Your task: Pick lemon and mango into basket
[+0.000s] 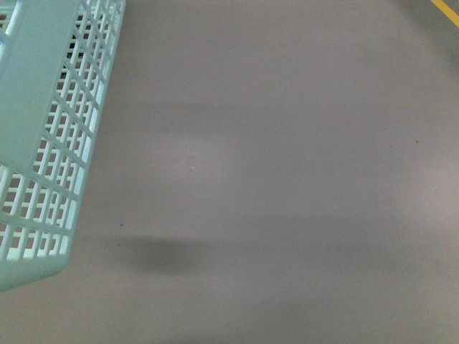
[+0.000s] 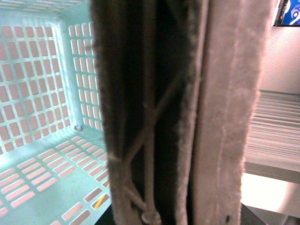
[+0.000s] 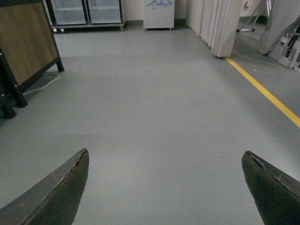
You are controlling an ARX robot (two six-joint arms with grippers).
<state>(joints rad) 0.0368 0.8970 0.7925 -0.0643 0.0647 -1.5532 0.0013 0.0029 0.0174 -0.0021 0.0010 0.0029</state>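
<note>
The light aqua slotted basket (image 1: pixel 43 136) hangs at the left edge of the front view, above the grey floor. In the left wrist view I look down into the basket (image 2: pixel 42 103); what shows of its inside holds no fruit. The brown ribbed basket handle (image 2: pixel 225 117) fills the middle of that view, with a thin cord laced across it. My left gripper is shut on the handle; its fingers are hidden. My right gripper (image 3: pixel 166 157) is open and empty, above bare floor. The lemon and the mango are out of view.
The grey floor (image 1: pixel 287 179) fills the front view, with a yellow line (image 1: pixel 445 11) at the far right. The right wrist view shows a wooden-panelled stand (image 3: pixel 23 42), glass-door fridges (image 3: pixel 86 10), a white curtain (image 3: pixel 215 23) and a yellow floor line (image 3: pixel 262 89).
</note>
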